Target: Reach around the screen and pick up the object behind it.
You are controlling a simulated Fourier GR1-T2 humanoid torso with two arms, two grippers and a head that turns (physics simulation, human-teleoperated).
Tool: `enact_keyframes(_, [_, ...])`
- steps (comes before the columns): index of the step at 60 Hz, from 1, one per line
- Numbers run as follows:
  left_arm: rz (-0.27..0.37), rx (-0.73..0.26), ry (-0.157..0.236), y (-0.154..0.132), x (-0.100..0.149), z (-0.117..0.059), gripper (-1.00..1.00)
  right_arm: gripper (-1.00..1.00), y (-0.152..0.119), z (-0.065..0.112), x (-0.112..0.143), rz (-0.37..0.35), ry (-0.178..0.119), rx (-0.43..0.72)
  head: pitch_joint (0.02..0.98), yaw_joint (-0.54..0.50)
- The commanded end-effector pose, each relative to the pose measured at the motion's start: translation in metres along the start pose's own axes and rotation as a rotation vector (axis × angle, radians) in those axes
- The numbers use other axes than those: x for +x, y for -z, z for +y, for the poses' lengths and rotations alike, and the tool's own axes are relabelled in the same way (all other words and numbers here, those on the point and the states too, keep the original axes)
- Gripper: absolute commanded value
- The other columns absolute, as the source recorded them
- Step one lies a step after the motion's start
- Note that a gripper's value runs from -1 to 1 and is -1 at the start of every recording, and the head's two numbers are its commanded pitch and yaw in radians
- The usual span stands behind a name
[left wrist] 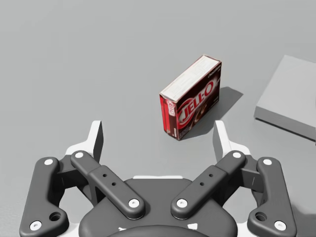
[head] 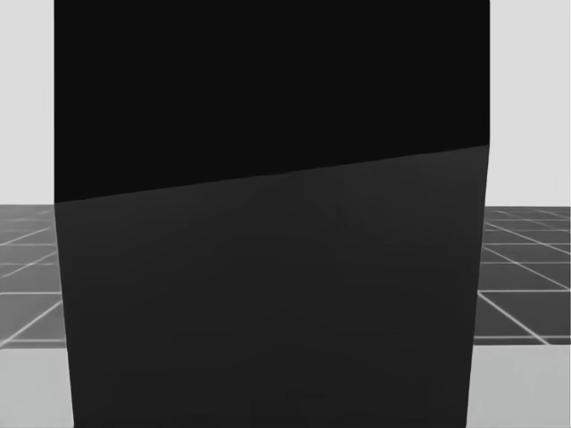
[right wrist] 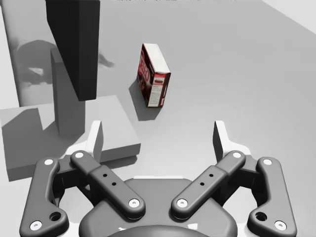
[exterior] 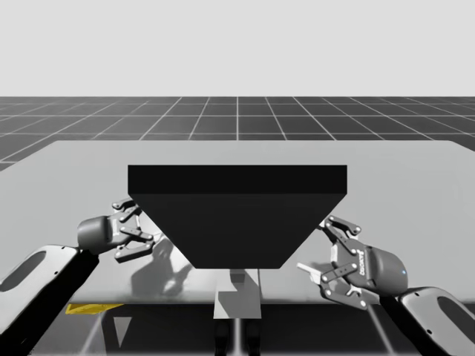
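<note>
Holding nothing: left gripper and right gripper both spread wide. Can see the box standing on the tabletop behind the screen, just ahead of the left gripper. Might tip it by pushing in crooked, or bump the screen.

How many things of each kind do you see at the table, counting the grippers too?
Black screen: 1
Red box: 1
Grey base: 1
Grippers: 2, the left gripper and the right gripper, both open
Total: 5
</note>
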Motion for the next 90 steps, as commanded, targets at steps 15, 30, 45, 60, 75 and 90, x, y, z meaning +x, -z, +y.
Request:
enact_keyframes(15, [0.143,-0.142,0.084,0.067,-0.008,0.023,-1.0,-1.0,0.003,0.008,-0.005,-0.022,-0.022,0.092,0.165,-0.02])
enact_keyframes(30, [0.198,-0.277,0.111,0.104,-0.007,0.012,-1.0,-1.0,0.004,0.009,-0.01,-0.027,-0.024,0.102,0.173,-0.02])
enact_keyframes(45, [0.228,-0.367,0.124,0.125,-0.011,-0.002,-1.0,-1.0,0.005,0.01,-0.012,-0.027,-0.026,0.108,0.177,-0.03])
enact_keyframes(60, [0.265,-0.458,0.13,0.139,-0.016,-0.006,-1.0,-1.0,0.007,0.009,-0.019,-0.019,-0.022,0.11,0.185,-0.03])
enact_keyframes(75, [0.281,-0.49,0.127,0.145,-0.022,-0.015,0.75,-1.0,0.009,0.009,-0.022,-0.011,-0.027,0.11,0.191,-0.03])
enact_keyframes(90, [0.275,-0.444,0.131,0.126,-0.028,-0.01,1.0,-1.0,0.008,0.009,-0.022,-0.013,-0.028,0.108,0.19,-0.04])
